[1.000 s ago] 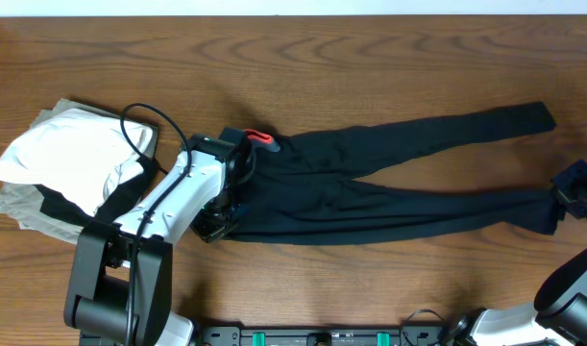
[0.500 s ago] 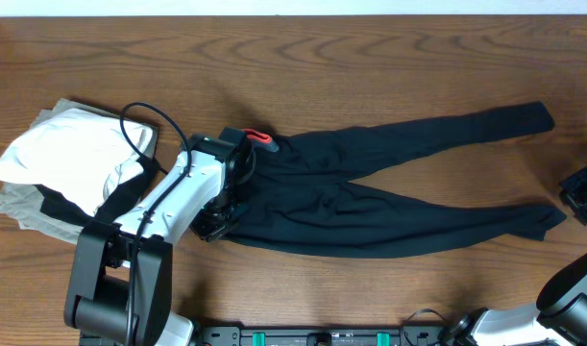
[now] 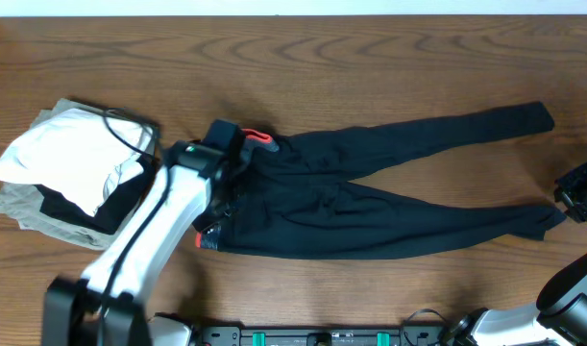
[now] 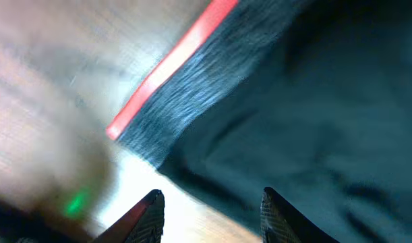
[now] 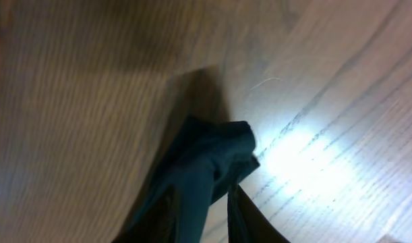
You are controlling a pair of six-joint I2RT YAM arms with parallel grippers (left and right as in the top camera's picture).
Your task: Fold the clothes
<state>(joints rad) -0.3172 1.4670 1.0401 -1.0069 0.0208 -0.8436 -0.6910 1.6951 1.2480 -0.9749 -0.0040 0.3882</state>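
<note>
Left pincer [image 4: 210, 202] now apart, off the trousers [image 3: 389, 192]; lower leg [image 3: 447, 219] straighter.

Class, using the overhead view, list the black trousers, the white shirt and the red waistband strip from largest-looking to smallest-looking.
1. black trousers: by far the largest, with both legs stretched out.
2. white shirt: a folded bundle, clearly smaller.
3. red waistband strip: only a small patch shows.
</note>
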